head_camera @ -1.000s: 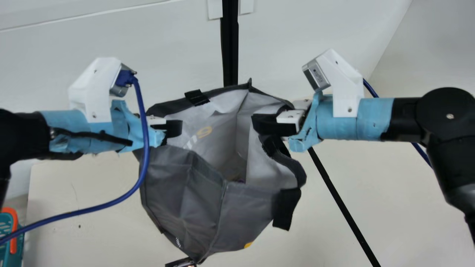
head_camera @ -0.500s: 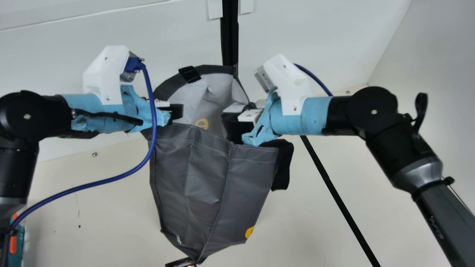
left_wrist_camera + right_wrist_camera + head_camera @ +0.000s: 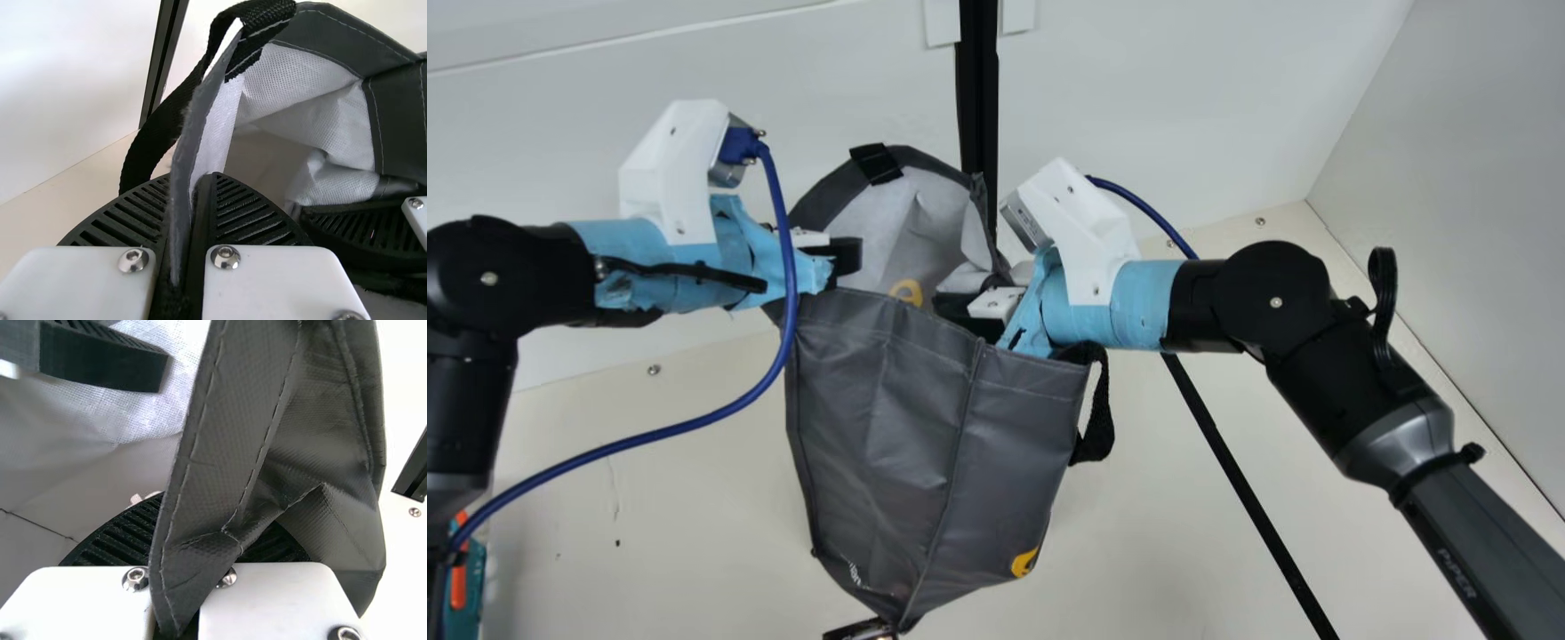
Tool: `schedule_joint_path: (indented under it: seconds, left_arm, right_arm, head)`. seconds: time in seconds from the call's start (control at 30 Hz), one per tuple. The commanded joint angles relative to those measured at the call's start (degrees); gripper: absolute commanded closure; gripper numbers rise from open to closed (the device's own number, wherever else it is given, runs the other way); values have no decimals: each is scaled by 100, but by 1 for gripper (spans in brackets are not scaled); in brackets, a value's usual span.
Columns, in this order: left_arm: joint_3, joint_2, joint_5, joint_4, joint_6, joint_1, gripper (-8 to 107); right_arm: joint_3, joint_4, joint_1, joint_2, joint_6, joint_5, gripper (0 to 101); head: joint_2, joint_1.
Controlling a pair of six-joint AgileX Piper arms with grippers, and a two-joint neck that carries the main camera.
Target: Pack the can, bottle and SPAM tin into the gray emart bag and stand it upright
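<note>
Bag (image 3: 889, 409) sits mid-view, mouth towards twelve o'clock; it looks limp, so lift by its stitched rim (image 3: 180, 200), where your left gripper (image 3: 847, 256) pinches at eleven and your right gripper (image 3: 959, 308) clamps cloth (image 3: 213, 520) near one.

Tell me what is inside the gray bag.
Inside the gray bag: pale lining, one finger each of the left gripper and right gripper, and a small pale bit I can't identify. The front wall hides anything deeper in the main view.
</note>
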Motion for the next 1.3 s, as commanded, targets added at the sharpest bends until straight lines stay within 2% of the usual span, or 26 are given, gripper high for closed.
schedule_joint_path:
  seconds: [0.0, 0.33, 0.77, 0.8, 1.27]
  left_arm:
    - [0, 0, 0, 0, 0, 0, 107]
    - [0, 0, -1, 0, 0, 0, 107]
    - [0, 0, -1, 0, 0, 0, 63]
    - [512, -313, -183, -21, 91, -29, 60]
    - [1280, -957, -652, -594, 616, 99, 13]
  right_arm:
    - [0, 0, 0, 0, 0, 0, 101]
    - [0, 0, 0, 0, 0, -1, 101]
    - [0, -17, 0, 0, 0, 45, 101]
    - [0, -23, 0, 0, 0, 47, 101]
    - [0, -149, 0, 0, 0, 180, 101]
  head:
    - [-14, -130]
    - [-14, -130]
    - [-14, -130]
    - [-14, -130]
    - [-14, -130]
